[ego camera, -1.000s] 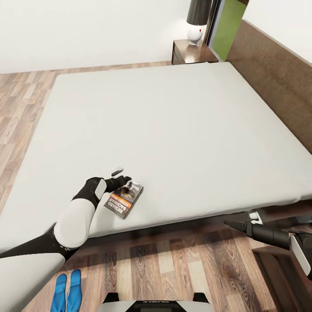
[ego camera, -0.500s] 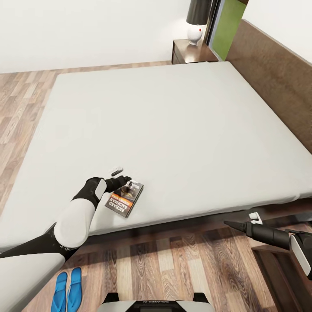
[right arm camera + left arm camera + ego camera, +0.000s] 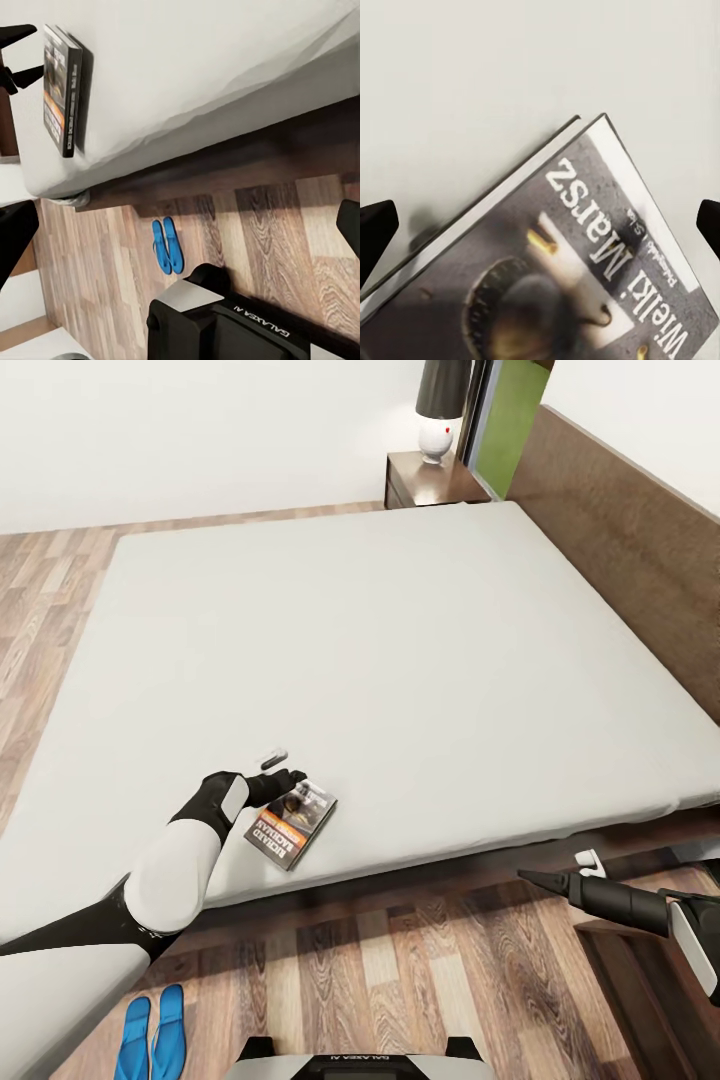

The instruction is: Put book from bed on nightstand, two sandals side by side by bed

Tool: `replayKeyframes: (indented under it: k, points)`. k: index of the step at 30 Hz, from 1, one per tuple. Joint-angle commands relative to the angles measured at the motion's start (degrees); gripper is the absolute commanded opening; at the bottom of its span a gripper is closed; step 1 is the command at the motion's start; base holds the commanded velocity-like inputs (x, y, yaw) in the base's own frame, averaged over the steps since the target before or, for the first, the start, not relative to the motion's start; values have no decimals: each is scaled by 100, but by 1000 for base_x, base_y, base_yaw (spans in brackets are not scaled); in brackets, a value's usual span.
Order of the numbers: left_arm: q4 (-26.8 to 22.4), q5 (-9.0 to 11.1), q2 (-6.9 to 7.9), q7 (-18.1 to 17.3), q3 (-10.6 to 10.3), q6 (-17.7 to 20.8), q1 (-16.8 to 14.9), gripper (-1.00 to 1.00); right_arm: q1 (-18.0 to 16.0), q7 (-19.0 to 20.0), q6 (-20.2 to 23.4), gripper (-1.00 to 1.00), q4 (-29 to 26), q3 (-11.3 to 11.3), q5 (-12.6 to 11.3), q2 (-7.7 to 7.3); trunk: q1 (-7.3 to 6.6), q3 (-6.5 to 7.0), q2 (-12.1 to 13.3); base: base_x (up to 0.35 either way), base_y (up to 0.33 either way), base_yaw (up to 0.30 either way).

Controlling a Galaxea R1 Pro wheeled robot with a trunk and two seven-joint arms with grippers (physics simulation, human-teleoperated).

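The book (image 3: 290, 822) lies flat on the bed's grey mattress (image 3: 380, 630), close to its near edge. My left gripper (image 3: 280, 770) is open right at the book's far end, one finger on each side of that end. In the left wrist view the book (image 3: 585, 262) spans the gap between the open fingertips (image 3: 375, 232). The two blue sandals (image 3: 150, 1035) lie side by side on the floor by the bed's near side. My right gripper (image 3: 558, 870) hangs open and empty over the floor by the bed's corner. The right wrist view shows the book (image 3: 61, 90) and the sandals (image 3: 167, 245).
One nightstand (image 3: 410, 482) with a lamp (image 3: 438, 405) stands at the bed's far corner beside the headboard (image 3: 630, 530). A second dark-brown cabinet (image 3: 640, 1010) sits under my right arm. Wood floor (image 3: 420, 980) runs between my base (image 3: 350, 1065) and the bed.
The whole view has shifted slightly, so the camera moved. The left gripper stays open at the book's far end, and the right arm holds its place.
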Motion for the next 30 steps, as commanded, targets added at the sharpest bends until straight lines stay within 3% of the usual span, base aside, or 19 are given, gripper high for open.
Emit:
replayKeyframes:
  k: [1,30]
  points:
    - [-17,-60,-7,-42,44,31,-3,100,0,4,39,100,1,2,-23,-2,0,-3,-2,0,0,-1]
    - [-7,-59,-7,-42,46,30,-3,100,0,4,40,100,1,7,-23,-2,0,-3,-2,-99,0,0]
